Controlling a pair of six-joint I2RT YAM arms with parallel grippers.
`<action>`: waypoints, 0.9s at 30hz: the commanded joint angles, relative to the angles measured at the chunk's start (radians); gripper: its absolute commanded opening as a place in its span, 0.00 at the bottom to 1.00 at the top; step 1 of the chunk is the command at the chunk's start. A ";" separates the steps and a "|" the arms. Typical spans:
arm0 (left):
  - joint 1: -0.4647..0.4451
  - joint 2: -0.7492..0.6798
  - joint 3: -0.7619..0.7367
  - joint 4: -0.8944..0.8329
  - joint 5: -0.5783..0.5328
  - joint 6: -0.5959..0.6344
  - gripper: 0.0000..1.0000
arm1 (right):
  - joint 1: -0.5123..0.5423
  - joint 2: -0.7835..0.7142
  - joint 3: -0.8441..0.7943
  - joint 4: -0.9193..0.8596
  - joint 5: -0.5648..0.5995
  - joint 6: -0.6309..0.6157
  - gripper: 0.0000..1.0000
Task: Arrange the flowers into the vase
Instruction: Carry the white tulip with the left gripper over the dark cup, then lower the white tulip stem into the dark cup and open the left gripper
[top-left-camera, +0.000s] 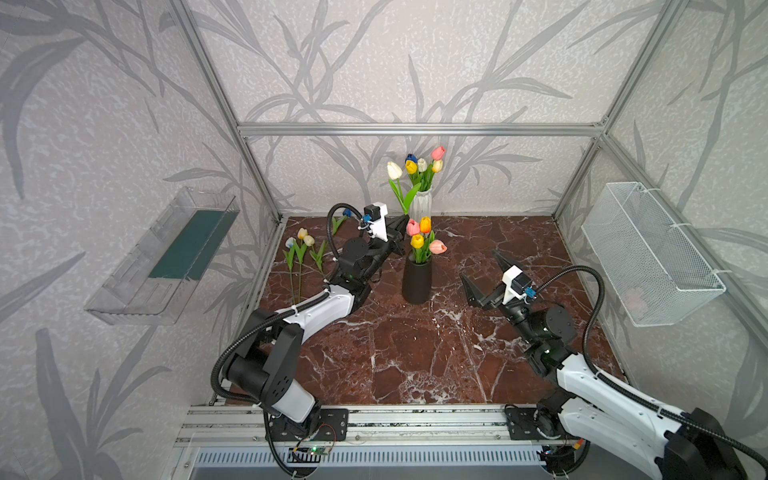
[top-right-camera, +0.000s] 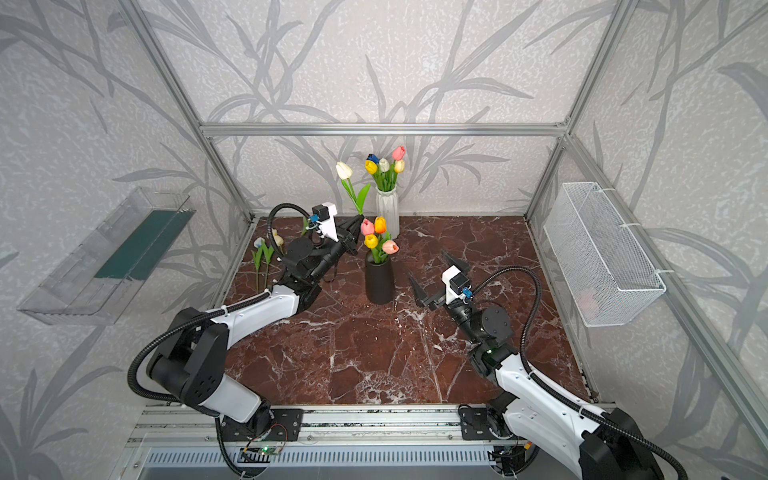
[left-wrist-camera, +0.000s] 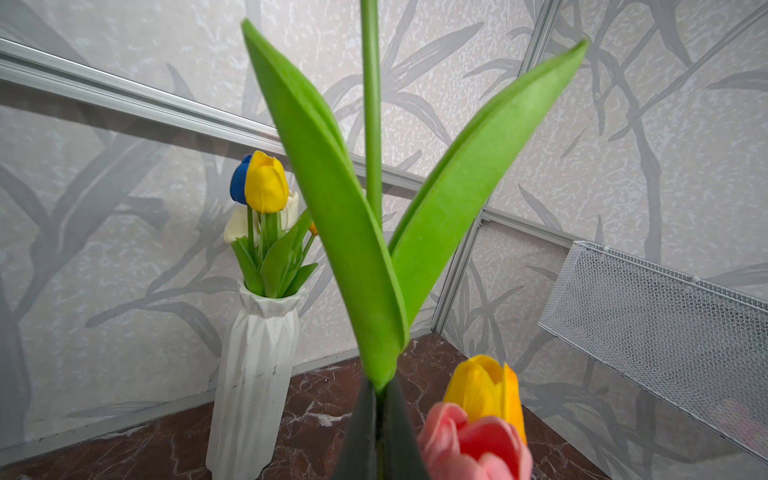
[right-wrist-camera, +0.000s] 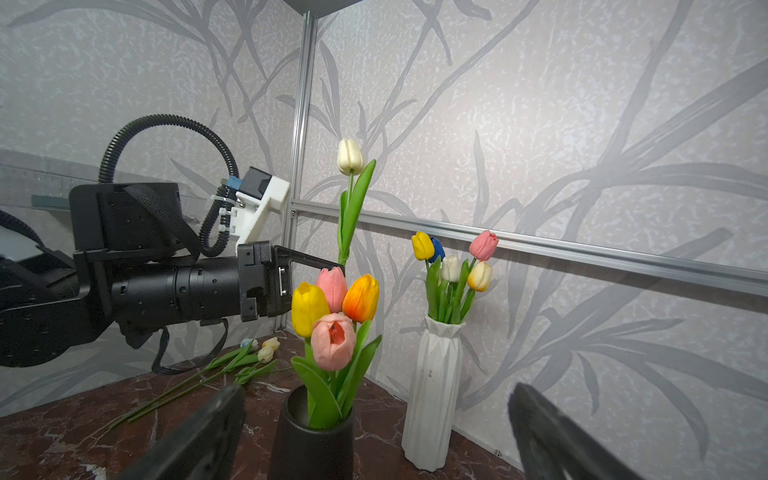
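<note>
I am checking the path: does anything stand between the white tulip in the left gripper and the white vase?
Nothing visible stands in the gap. The white tulip is held beside the white vase, whose mouth other tulips already crowd.

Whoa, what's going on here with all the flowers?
A robot is arranging fake flowers. Its left gripper is shut on the stem of a white tulip, holding it upright in the air near the black vase and the white vase. Both vases already hold several blooms. The right gripper hangs open beside the black vase, holding nothing. A few loose tulips lie on the table at the left.
</note>
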 joint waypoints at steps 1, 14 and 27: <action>-0.015 -0.004 0.050 0.024 0.003 0.024 0.00 | 0.005 -0.006 -0.008 0.048 0.001 -0.010 1.00; -0.027 -0.071 0.012 -0.106 -0.041 0.121 0.00 | 0.005 0.002 -0.007 0.045 -0.001 -0.015 1.00; -0.026 -0.112 -0.042 -0.158 -0.008 0.129 0.08 | 0.005 0.011 -0.003 0.043 -0.010 -0.015 1.00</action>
